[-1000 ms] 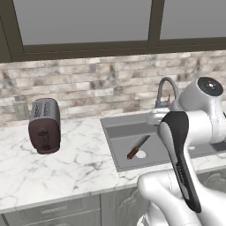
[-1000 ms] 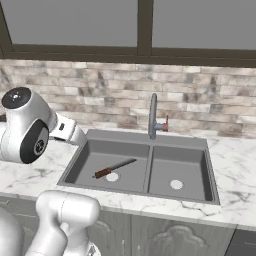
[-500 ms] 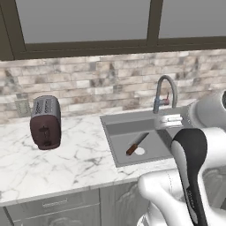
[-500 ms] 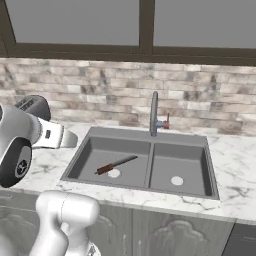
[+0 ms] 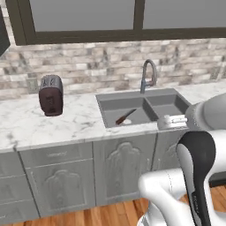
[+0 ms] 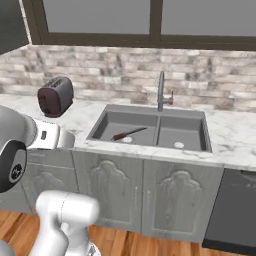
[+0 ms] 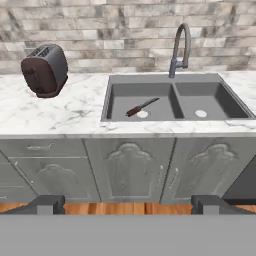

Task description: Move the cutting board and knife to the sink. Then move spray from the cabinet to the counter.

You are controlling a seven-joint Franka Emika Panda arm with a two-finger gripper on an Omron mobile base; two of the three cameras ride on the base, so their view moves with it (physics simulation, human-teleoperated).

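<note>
The knife [image 7: 142, 107] is seen lying in the left basin of the sink [image 7: 172, 80], beside the drain. The gripper [image 7: 128, 204] is held well back from the counter [image 7: 60, 112], jaws spread wide and empty. A toaster [image 7: 45, 69] is set on the counter, left of the sink.

Even, soft, shadowless rendered light
</note>
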